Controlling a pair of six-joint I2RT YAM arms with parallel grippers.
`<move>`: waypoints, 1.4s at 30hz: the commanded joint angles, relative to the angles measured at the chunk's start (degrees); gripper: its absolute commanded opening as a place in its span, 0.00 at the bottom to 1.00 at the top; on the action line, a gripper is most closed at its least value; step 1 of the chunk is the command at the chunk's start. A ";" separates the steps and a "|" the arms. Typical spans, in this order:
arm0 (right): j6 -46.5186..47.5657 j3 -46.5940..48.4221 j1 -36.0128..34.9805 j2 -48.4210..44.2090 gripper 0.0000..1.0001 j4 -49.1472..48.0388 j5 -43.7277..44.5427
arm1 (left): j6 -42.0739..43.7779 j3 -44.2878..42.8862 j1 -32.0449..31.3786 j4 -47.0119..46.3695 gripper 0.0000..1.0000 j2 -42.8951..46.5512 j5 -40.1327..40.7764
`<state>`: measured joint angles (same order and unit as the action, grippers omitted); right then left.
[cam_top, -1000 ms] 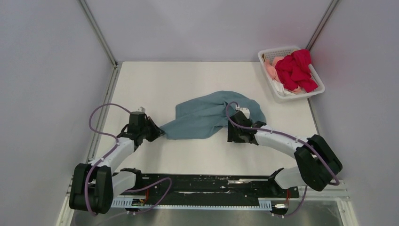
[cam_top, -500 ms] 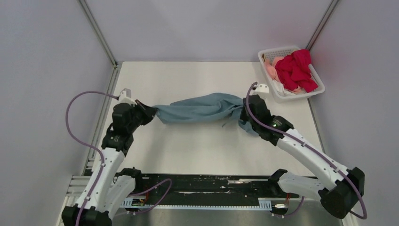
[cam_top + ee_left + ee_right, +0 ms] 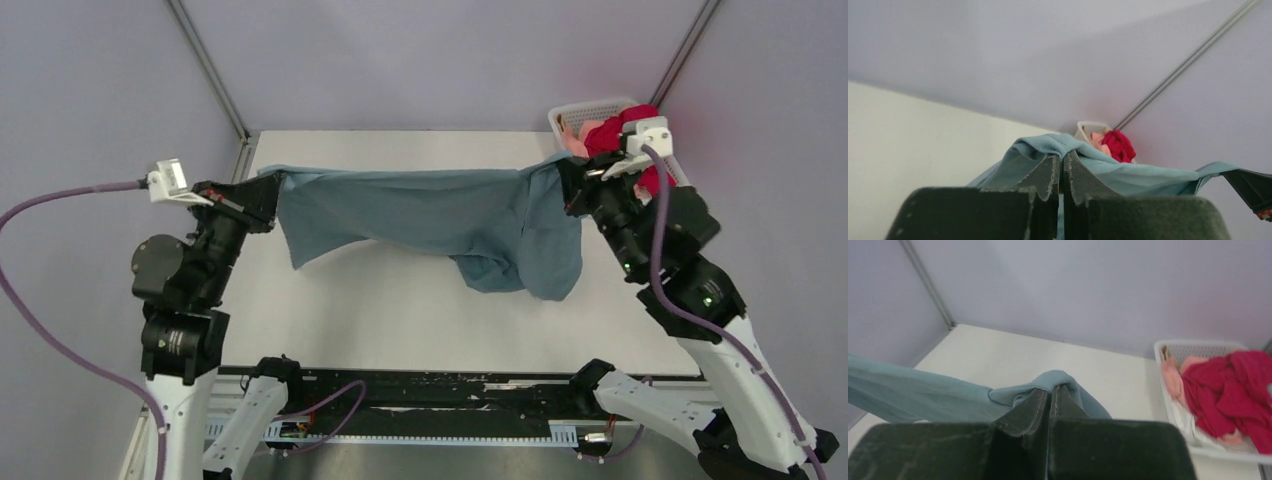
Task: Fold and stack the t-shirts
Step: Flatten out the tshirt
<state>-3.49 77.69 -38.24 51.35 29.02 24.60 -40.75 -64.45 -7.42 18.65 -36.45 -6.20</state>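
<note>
A dusty blue-grey t-shirt hangs stretched in the air between both arms, sagging lower toward its right side. My left gripper is shut on its left corner; the cloth bunches over the closed fingertips in the left wrist view. My right gripper is shut on the shirt's right end, with a fold of cloth wrapped over its tips. A bright red t-shirt and a pale pink one lie crumpled in the basket.
The white lattice basket stands at the table's back right corner, close behind the right arm. The white table lies below the hanging shirt. Grey walls with metal frame posts enclose the table on three sides.
Both arms rose and spread apart, lifting the blue-grey shirt off the table and stretching it out. The right gripper closed on its end about a second ago.
</note>
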 commanded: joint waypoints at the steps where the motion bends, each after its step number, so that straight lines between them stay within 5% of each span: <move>1: 8.64 11.62 -0.17 -3.74 0.00 -3.53 -17.16 | 3.09 -9.07 -0.01 -0.67 0.00 2.96 0.18; 8: 9.62 33.05 -0.17 1.82 0.00 3.27 -38.74 | 4.73 -24.56 -0.02 1.28 0.00 2.53 -6.09; 17: 14.75 45.39 -0.13 11.53 0.00 1.50 -30.51 | 6.17 -33.47 0.03 3.96 0.00 -3.36 -4.99; 25: 29.80 34.06 0.57 21.21 0.00 -12.52 -8.81 | 7.51 -24.24 0.02 1.61 0.00 -12.06 6.79; 31: 29.24 20.59 11.19 30.88 0.00 -21.62 -15.63 | 6.63 -10.71 0.06 -2.92 0.01 -24.28 22.64; 35: 28.62 13.92 14.71 42.77 0.02 -25.74 -21.64 | 3.29 -6.79 2.47 -3.24 0.22 -39.75 28.15; 38: 26.60 16.12 14.88 56.19 0.07 -25.79 -21.87 | 1.34 -10.00 5.37 -1.32 0.52 -54.89 23.59; 39: 25.35 19.36 14.91 60.69 0.12 -25.27 -20.97 | 0.73 -13.14 5.74 1.02 0.82 -57.69 22.02; 42: 23.30 29.07 14.93 73.39 0.44 -22.75 -13.80 | 1.02 -20.68 6.34 5.27 0.99 -66.92 21.34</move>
<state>22.55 96.01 -22.72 113.71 7.55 5.80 -37.89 -75.57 -2.35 19.92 -97.86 14.98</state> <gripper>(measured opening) 0.310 0.936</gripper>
